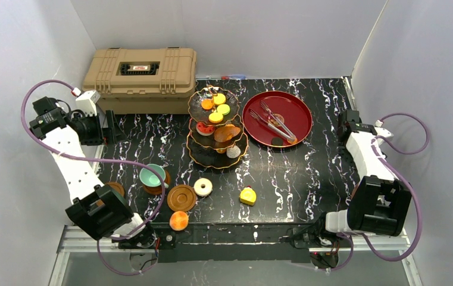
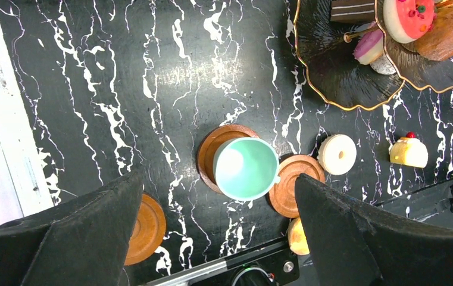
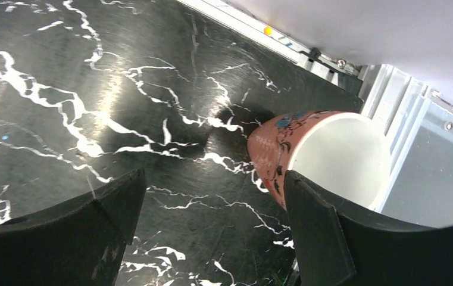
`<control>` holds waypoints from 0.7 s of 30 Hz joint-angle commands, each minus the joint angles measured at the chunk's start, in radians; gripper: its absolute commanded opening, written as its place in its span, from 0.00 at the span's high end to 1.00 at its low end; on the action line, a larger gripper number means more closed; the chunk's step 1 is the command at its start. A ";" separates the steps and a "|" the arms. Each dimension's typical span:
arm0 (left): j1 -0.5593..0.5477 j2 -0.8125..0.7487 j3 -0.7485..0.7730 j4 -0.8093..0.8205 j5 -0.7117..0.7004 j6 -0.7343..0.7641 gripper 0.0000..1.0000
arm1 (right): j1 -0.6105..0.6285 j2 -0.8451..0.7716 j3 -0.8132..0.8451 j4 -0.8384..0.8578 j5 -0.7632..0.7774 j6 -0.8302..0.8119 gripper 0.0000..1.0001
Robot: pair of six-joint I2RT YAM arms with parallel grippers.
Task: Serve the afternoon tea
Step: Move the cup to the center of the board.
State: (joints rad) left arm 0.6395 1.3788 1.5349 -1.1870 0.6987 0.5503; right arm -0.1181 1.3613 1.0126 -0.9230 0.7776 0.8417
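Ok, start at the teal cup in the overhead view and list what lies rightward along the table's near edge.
teal cup → bare saucer → donut → yellow cake. The orange sweet lines up with the bare saucer, so it is left out.

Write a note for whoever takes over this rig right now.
Left tool: open, empty, high over the table. Right tool: open, empty, beside a pink cup near the table edge.
Done: stand carries several sweets; teal cup sits on a saucer.
Left: donut, yellow cake, orange sweet lie loose on the table; second saucer is bare; pink cup has no saucer.
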 commanded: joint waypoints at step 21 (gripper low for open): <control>0.004 0.017 0.014 -0.013 -0.026 0.031 0.02 | -0.069 -0.123 -0.160 0.122 -0.133 -0.045 0.76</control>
State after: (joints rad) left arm 0.6395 1.3994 1.5364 -1.1843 0.6697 0.5674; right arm -0.1833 1.2701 0.8646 -0.8337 0.6930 0.7834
